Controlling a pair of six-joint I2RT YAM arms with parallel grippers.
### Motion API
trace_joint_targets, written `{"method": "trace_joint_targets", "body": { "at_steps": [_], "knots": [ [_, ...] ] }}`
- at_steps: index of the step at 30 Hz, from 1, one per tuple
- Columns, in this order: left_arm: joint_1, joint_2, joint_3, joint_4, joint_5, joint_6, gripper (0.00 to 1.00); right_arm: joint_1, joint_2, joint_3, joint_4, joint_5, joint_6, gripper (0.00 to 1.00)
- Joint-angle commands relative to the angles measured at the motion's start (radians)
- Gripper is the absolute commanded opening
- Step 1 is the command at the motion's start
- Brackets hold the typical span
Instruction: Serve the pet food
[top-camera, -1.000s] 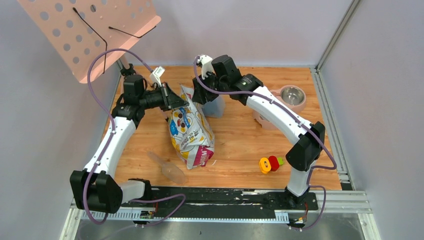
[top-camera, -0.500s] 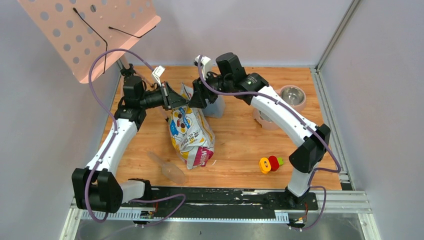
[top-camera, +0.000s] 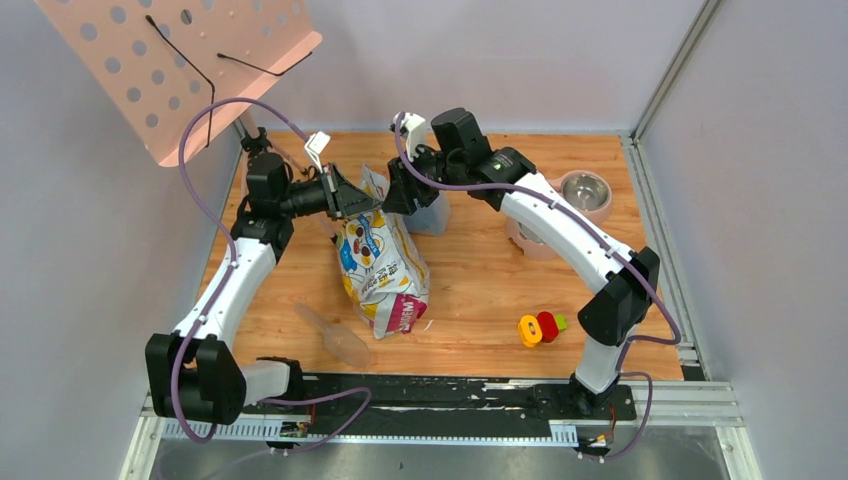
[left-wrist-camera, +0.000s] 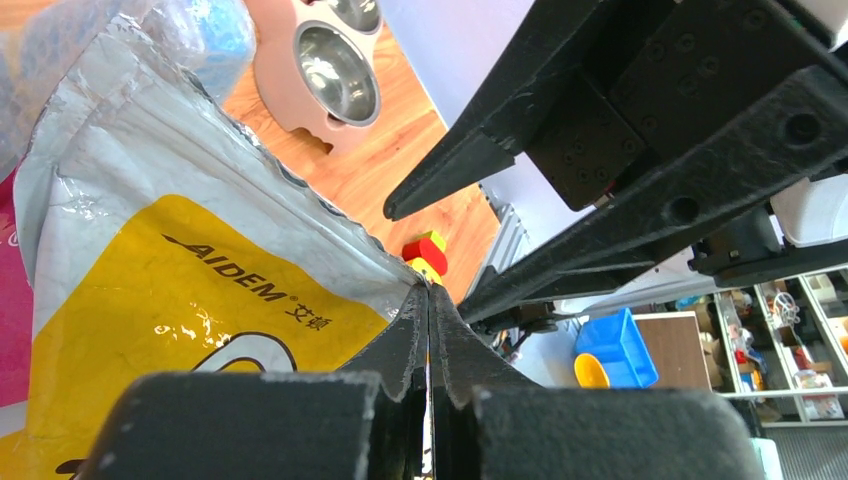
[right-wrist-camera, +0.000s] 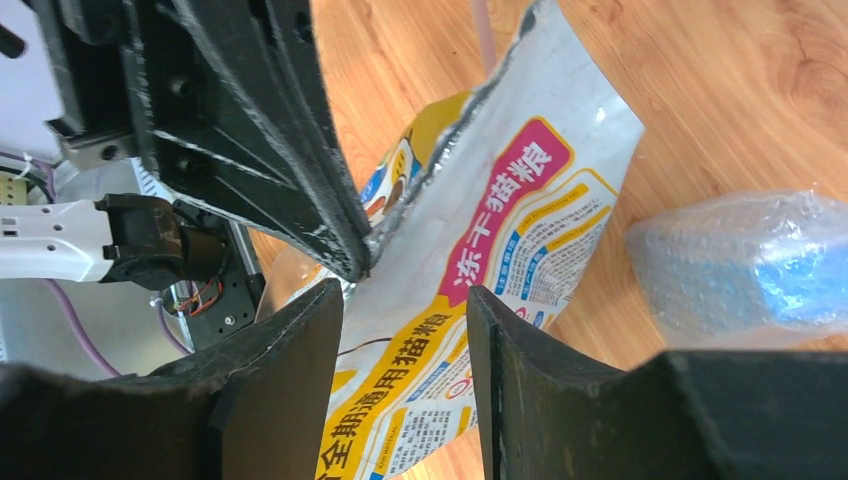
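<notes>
The pet food bag (top-camera: 380, 265), glossy yellow, white and blue with a magenta corner, stands slumped mid-table. No kibble shows; it is hidden inside the bag. My left gripper (top-camera: 368, 207) is shut on the bag's top edge, its tips pinching the silver rim in the left wrist view (left-wrist-camera: 428, 292) beside the yellow face of the bag (left-wrist-camera: 150, 260). My right gripper (top-camera: 393, 198) is open just right of the bag's top. In the right wrist view (right-wrist-camera: 405, 300) its jaws straddle the bag's printed side (right-wrist-camera: 500, 220) without touching, close to the left gripper's fingers (right-wrist-camera: 330, 235).
The pink double stand with steel bowls (top-camera: 583, 192) stands at the back right, also in the left wrist view (left-wrist-camera: 330, 65). A bubble-wrapped blue container (top-camera: 430, 212) sits behind the bag. A clear scoop (top-camera: 335, 335) and a red-yellow toy (top-camera: 540, 327) lie near the front. A pink perforated board (top-camera: 180, 60) overhangs the back left.
My right gripper has shifted only slightly and is still at the bag's top, next to the left gripper. The left gripper and the bag have barely moved.
</notes>
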Motion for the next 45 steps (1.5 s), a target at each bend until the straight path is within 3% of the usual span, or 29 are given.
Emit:
{"method": "trace_joint_targets", "body": {
  "at_steps": [1,8,15,30,35,36,39,41,43,45],
  "knots": [
    [0.003,-0.042,-0.001,0.016,0.04,0.0,0.0,0.001,-0.014,-0.018,0.014,0.061,-0.006,0.48],
    [0.004,-0.044,0.005,-0.003,0.033,0.012,0.0,0.002,-0.012,-0.029,0.006,0.088,-0.018,0.48],
    [0.006,-0.044,0.018,-0.053,0.017,0.038,0.0,0.001,-0.026,-0.034,0.0,0.263,-0.048,0.37],
    [0.01,-0.043,0.023,-0.094,0.006,0.055,0.0,0.001,-0.057,-0.072,-0.003,0.309,-0.064,0.33],
    [0.01,-0.042,0.025,-0.113,-0.016,0.062,0.01,0.001,-0.05,-0.051,-0.017,0.203,-0.064,0.32],
    [0.009,-0.044,0.026,-0.118,-0.022,0.064,0.06,0.001,-0.049,-0.049,-0.021,0.191,-0.065,0.29],
    [0.01,-0.044,0.032,-0.148,-0.048,0.075,0.41,0.0,-0.047,-0.049,-0.027,0.176,-0.064,0.2],
    [0.009,-0.044,0.035,-0.15,-0.051,0.075,0.52,0.001,-0.049,-0.052,-0.032,0.181,-0.065,0.12],
    [0.008,-0.041,0.038,-0.138,-0.047,0.066,0.57,0.001,-0.051,-0.055,-0.035,0.193,-0.064,0.04],
    [0.009,-0.034,0.044,-0.125,-0.045,0.052,0.61,0.0,-0.054,-0.059,-0.039,0.204,-0.065,0.03]
  ]
}}
